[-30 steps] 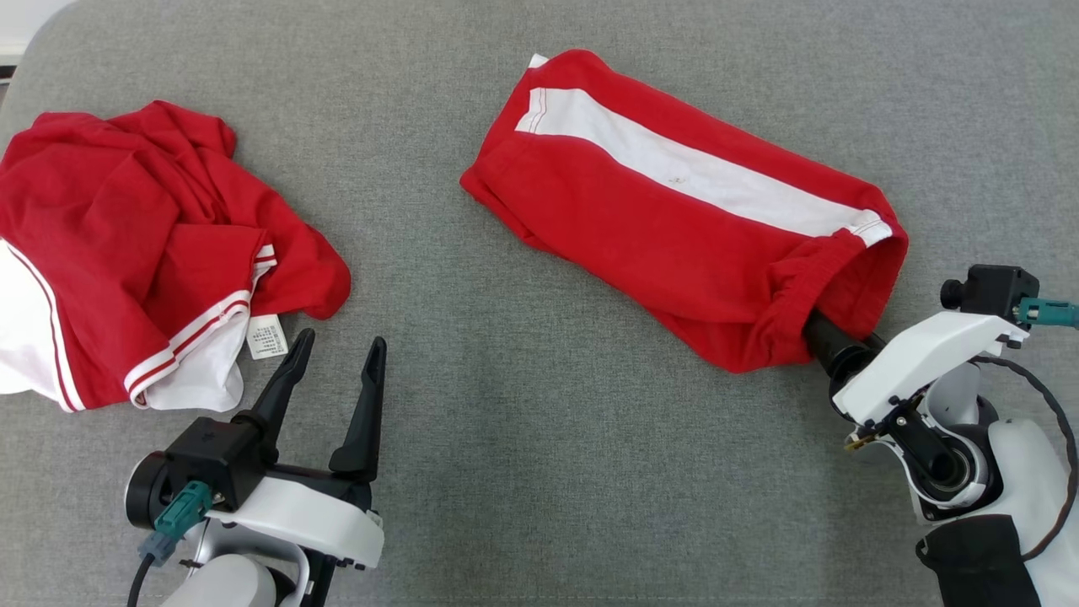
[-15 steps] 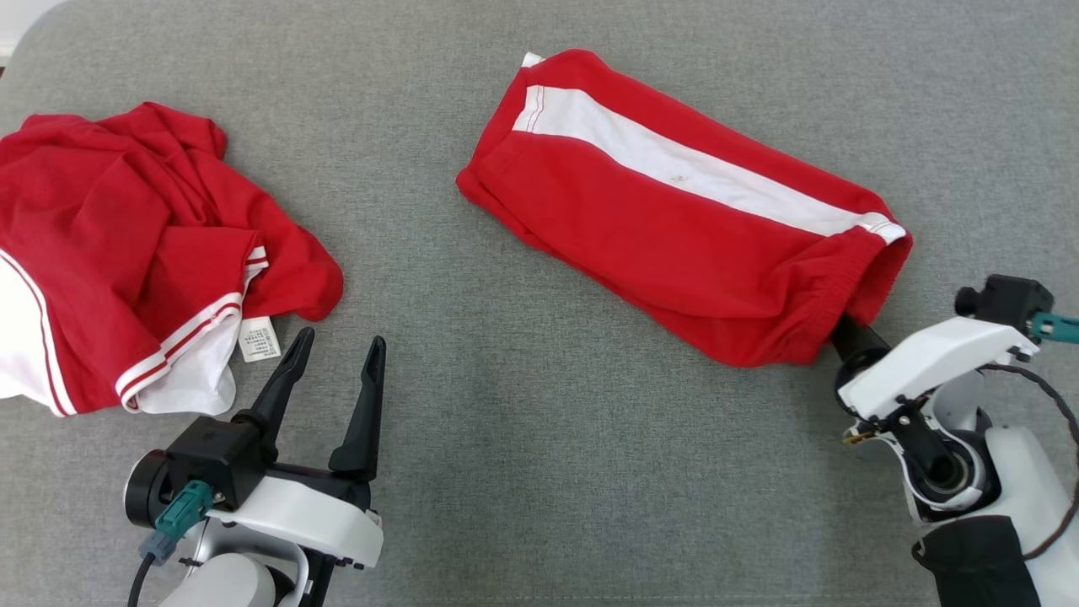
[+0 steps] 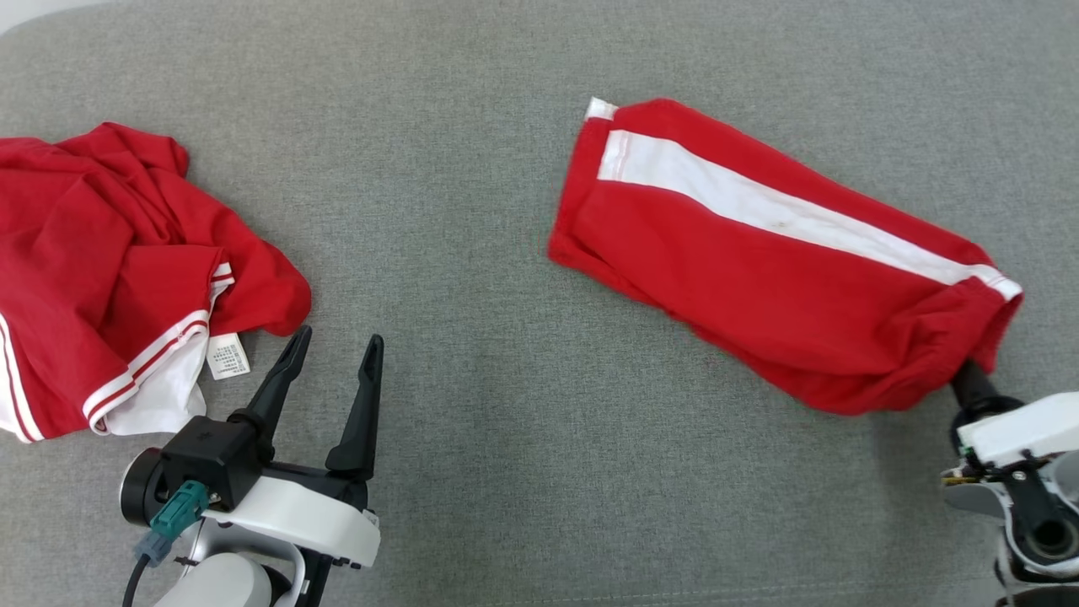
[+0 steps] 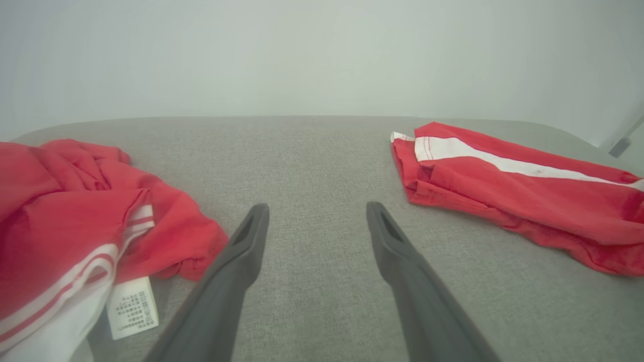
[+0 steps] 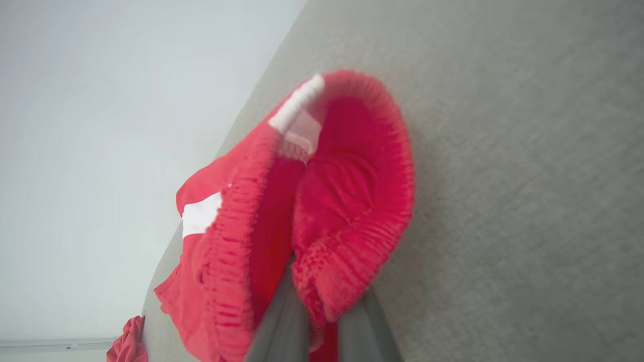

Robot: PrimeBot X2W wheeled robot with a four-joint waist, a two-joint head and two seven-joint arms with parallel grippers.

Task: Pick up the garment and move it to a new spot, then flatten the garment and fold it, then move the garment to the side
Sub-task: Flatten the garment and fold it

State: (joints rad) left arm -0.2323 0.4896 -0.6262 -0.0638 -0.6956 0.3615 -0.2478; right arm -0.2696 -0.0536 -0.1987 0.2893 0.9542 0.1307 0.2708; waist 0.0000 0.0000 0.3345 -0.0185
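right gripper (image 5: 322,306) is clamping a bunched bit of the elastic waistband (image 5: 352,236) on the folded red shorts (image 3: 784,287). The shorts are lying at the right of the grey upholstered surface (image 3: 472,489), well apart from the crumpled red-and-white pile (image 3: 110,278) at the left. left gripper (image 3: 337,339) is sitting wide open and holding nothing, just beside that pile's care label (image 3: 228,356).

Risk: it's gripping one corner only, so a sideways drag is likely skewing or opening the fold. The coarse woven cover looks grippy and could be catching the trailing hem. It's probably not pinching all layers, since the fingertips are buried in cloth.

Fabric is looking thin, soft and limp, with a ribbed gather at the waist and a white side stripe (image 3: 784,221).
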